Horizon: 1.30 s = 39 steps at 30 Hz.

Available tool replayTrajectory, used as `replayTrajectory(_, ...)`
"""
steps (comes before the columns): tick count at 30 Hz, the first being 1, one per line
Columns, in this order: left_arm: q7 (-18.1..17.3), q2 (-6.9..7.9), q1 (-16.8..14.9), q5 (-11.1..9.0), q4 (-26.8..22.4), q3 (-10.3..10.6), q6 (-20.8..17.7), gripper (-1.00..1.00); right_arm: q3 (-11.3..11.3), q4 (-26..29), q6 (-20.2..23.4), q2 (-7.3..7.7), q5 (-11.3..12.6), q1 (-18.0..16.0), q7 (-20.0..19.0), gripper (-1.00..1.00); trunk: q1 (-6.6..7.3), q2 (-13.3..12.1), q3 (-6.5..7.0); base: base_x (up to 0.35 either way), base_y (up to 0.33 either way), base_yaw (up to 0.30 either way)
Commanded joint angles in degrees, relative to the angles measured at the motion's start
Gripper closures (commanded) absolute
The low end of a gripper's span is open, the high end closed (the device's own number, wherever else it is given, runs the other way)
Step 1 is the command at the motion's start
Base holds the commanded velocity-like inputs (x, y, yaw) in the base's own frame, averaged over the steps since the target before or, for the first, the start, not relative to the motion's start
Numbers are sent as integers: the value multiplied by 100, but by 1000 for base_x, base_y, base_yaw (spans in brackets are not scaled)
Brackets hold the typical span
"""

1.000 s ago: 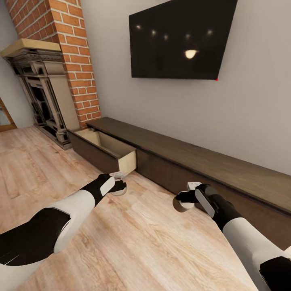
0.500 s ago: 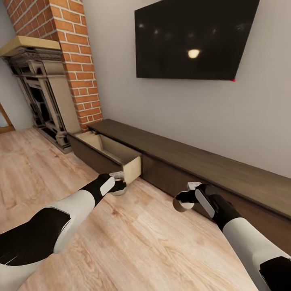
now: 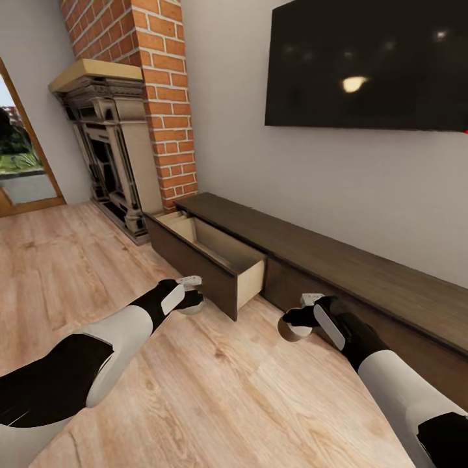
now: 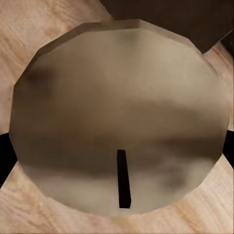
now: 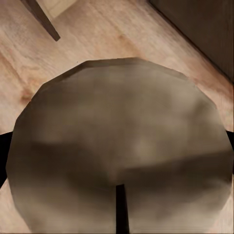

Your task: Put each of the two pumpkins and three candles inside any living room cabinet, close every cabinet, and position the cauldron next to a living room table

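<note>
- a living room seen from the robot's head; a long low dark-brown cabinet runs along a grey wall under a black television; a brick chimney and an ornate fireplace stand beyond its far end
- one cabinet drawer at the fireplace end is pulled out over the wooden floor; the part of its pale interior that shows looks empty
- the left tool hangs just in front of the open drawer's front; it grips a squat grey-olive candle, whose flat top and dark wick face the left wrist camera
- the right tool hangs near the closed cabinet front further along; it is closed on a second candle, seen the same way from the right wrist
- judged progress: early to middle; two candles are carried and near the drawer but not yet inside
- still to do, as far as can be judged: drop both candles in; fetch the third candle and two pumpkins; close the drawer; set the cauldron beside the table
</note>
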<state>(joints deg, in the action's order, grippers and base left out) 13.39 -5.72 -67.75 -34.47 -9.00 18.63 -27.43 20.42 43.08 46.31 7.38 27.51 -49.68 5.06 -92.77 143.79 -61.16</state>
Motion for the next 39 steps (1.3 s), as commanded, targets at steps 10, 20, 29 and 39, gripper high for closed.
replayTrajectory(10,-83,-3,-2,-88,-30,45,-43,100,27,8,18,8,53,-5,57,100,7,-2,61,71,80,57)
replayTrajectory(20,-152,18,-2,-121,-32,36,-36,100,26,8,18,9,53,-4,57,100,33,-15,283,1,1,0)
replayTrajectory(29,-153,18,-2,-119,-28,36,-34,100,28,8,18,9,53,-3,57,100,56,-27,482,0,0,0)
replayTrajectory(39,-153,18,-2,-122,-23,36,-26,100,25,8,34,9,53,-4,57,100,82,-40,648,0,0,43)
